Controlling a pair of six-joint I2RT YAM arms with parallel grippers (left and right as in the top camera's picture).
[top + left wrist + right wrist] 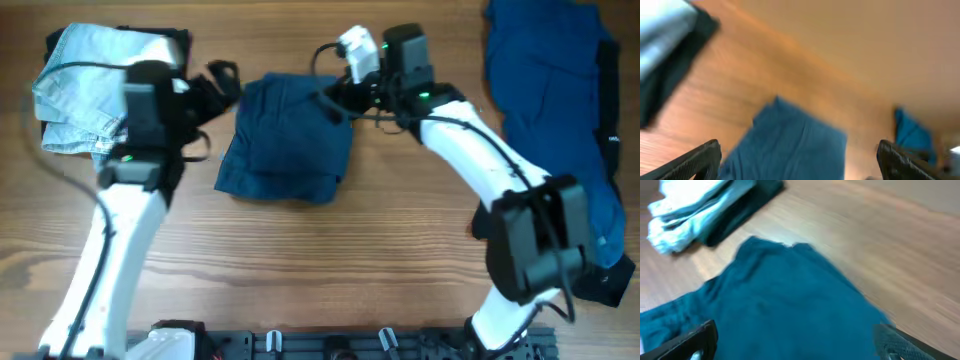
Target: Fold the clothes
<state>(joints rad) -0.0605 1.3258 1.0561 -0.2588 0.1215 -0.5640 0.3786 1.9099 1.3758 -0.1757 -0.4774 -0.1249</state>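
I have the navy piece (285, 140) folded mid-frame on the surface (330, 260) and the pale denim piece (85, 85) piled upper left. My left fingers (697, 157) and right fingers (692, 340) are released and empty. The blue pieces (555, 90) upper right look unfolded, so I judge they remain.

Nothing can be read in any of the views. No text, label, brand, number or sign shows on the clothes (285, 140), and both wrist views are too blurred to make out any fine print.
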